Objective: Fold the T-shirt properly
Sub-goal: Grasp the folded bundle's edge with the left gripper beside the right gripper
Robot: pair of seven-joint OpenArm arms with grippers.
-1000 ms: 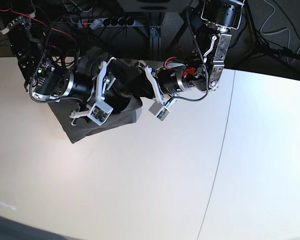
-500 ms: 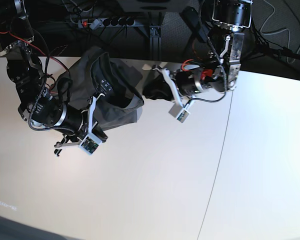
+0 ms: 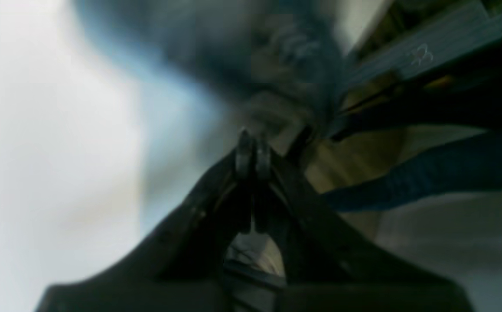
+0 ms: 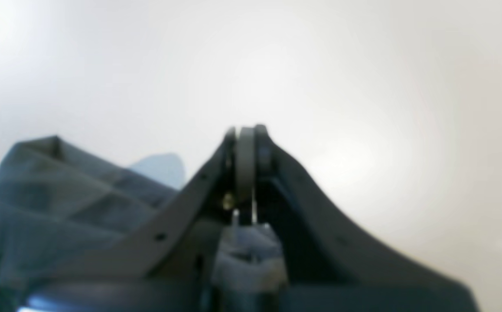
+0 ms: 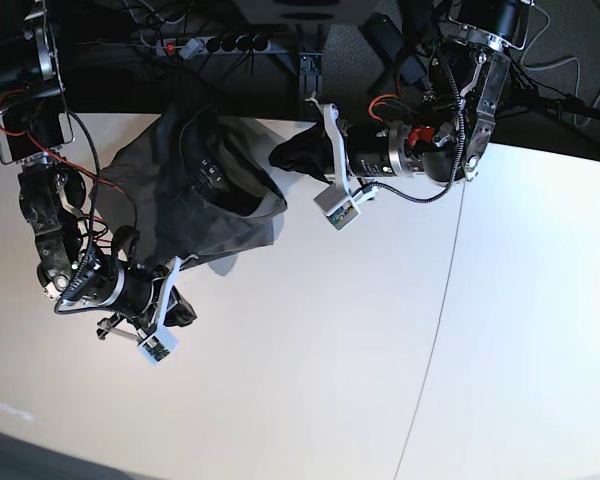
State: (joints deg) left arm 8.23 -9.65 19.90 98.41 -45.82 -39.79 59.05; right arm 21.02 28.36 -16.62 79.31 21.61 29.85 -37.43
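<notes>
The dark grey-olive T-shirt (image 5: 195,195) hangs bunched over the table's back left, its collar and white label (image 5: 212,176) facing up. My right gripper (image 5: 176,303) is at the shirt's lower corner, jaws shut, with no cloth in them. In the right wrist view the shut gripper (image 4: 246,138) has grey cloth (image 4: 60,203) to its lower left. My left gripper (image 5: 292,155) is shut and empty beside the shirt near the back edge. The left wrist view is blurred, with the gripper (image 3: 251,149) shut and dark cloth (image 3: 242,56) beyond it.
The white table (image 5: 310,380) has a thin seam (image 5: 448,270) running front to back on its right side. Behind the back edge are a power strip (image 5: 212,43), cables and dark frame parts. A dark strip borders the front left corner (image 5: 20,455).
My right gripper has moved down and left toward the table's front. My left gripper has shifted slightly up and back. The shirt is more spread out.
</notes>
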